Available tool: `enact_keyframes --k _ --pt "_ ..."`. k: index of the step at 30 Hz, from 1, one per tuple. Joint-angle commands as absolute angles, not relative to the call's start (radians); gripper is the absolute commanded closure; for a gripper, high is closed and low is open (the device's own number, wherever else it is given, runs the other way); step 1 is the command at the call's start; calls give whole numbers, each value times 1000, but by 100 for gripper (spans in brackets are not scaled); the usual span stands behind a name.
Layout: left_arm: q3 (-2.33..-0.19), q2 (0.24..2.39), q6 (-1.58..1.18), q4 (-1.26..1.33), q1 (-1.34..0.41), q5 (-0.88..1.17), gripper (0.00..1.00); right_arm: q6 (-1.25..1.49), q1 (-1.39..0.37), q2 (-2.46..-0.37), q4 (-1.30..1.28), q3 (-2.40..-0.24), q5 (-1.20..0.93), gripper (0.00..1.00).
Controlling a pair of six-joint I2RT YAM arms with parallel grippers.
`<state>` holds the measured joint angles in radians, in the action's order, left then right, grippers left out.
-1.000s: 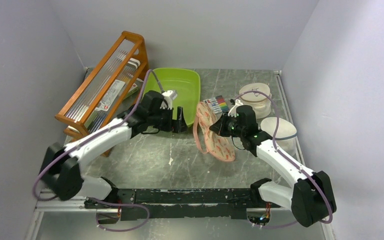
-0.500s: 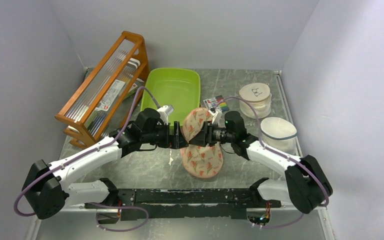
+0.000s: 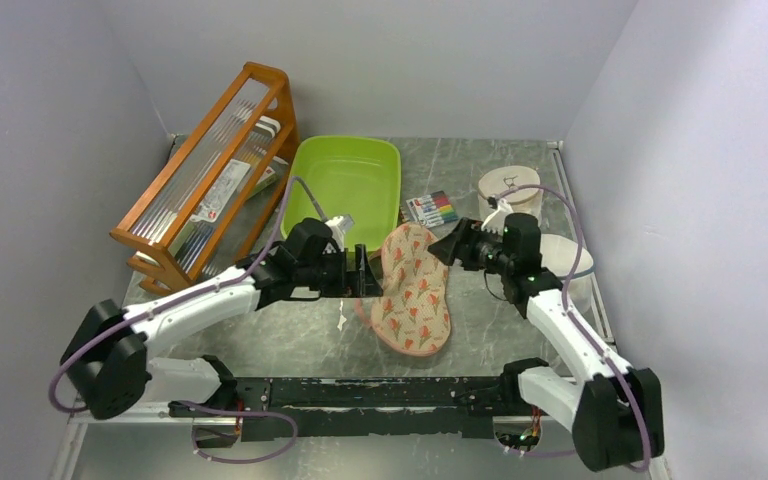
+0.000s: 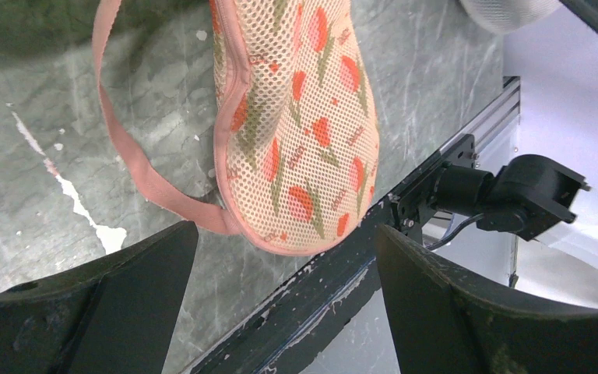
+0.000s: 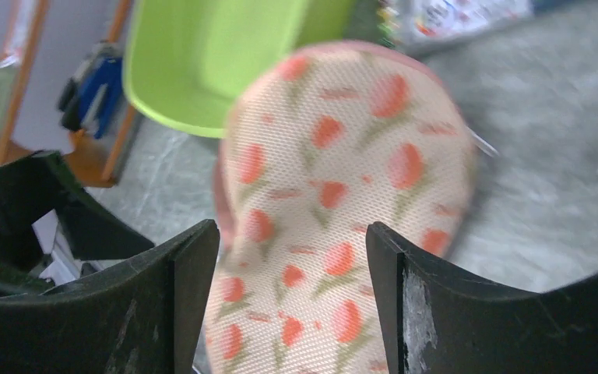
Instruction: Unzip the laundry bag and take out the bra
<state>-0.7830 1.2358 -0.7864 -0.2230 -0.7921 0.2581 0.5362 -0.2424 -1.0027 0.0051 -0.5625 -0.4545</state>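
Landmark: I take the green basin at the back of the bench as my reference.
Laundry bag: the laundry bag lies flat on the bench just off the basin's near right corner, printed side up, its long axis running away from the basin toward the arm bases.
Loop: the pink loop trails on the bench off the bag's edge, on the side under the basin's near rim.
Left pincer: my left pincer sits just in front of the basin's near rim, fingers wide apart, beside the bag and clamped on nothing.
Right pincer: my right pincer is right of the basin's near right corner, fingers apart, pointing at the bag's end nearest the basin; its wrist view is blurred and I cannot tell if it touches.
Marker pack: the marker pack is just right of the basin.
Wooden rack: the wooden rack is just left of the basin.
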Motion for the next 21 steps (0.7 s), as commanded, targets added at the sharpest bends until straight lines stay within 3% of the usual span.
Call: enact_keyframes --k 1,10,16,21 --pt "-833 1352 -808 -147 -816 314 4 544 -108 -1103 -64 -506 -592 33" --pt "-973 1501 -783 -257 -979 85 4 589 -80 -1185 46 -376 -584 37" --pt "-961 1449 -784 -288 -1007 2 4 559 -90 -1238 45 -359 -607 37" --pt "-920 1383 -790 -298 -995 -24 4 629 -202 -1252 96 -340 -699 39"
